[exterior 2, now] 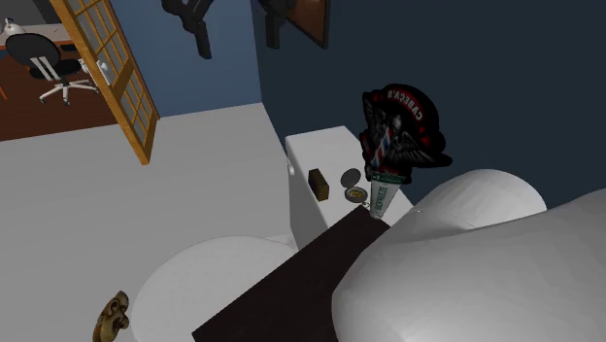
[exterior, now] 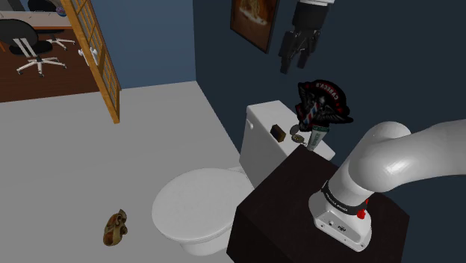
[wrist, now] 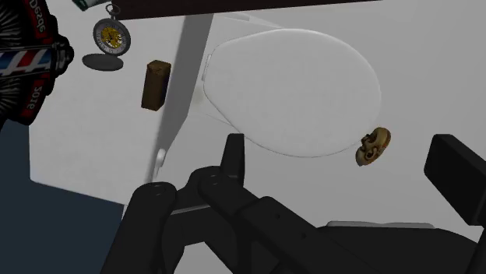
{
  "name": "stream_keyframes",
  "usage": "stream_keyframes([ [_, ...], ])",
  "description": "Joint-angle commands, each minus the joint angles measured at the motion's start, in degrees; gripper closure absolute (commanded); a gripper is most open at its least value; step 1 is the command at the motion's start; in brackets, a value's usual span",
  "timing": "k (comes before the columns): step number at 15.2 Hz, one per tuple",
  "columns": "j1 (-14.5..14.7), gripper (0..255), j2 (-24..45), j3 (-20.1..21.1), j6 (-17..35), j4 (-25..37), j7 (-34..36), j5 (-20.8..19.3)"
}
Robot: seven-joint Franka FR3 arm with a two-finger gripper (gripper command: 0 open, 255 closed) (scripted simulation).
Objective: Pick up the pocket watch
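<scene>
The pocket watch (exterior: 297,138) lies open on top of the white toilet tank (exterior: 263,123), its gold face (wrist: 110,34) beside its grey lid. In the second exterior view the watch (exterior 2: 353,188) sits near the tank's (exterior 2: 313,155) end by the dark stand. My black gripper (exterior: 297,58) hangs high above the tank against the dark blue wall, open with nothing between its fingers. In the wrist view the gripper (wrist: 343,167) looks down over the toilet lid (wrist: 292,89), with the watch well off to one side of the fingers (wrist: 234,159).
A small brown block (exterior: 279,132) lies on the tank next to the watch. A black emblem with a red, white and blue barber pole (exterior: 321,104) stands behind it. A brown object (exterior: 114,228) is on the floor. The dark stand (exterior: 299,202) adjoins the toilet.
</scene>
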Motion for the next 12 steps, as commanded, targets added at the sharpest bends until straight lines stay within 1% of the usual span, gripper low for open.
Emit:
stream_keyframes([
  [1, 0.0, 0, 0.0, 0.0, 0.0, 0.0, 0.0, 0.0],
  [7, -2.4, 0, -1.2, -2.8, 8.5, -10.4, -2.3, -3.1],
  [12, -4.9, 0, -0.3, -5.5, 16.2, -17.8, -4.0, -6.1],
])
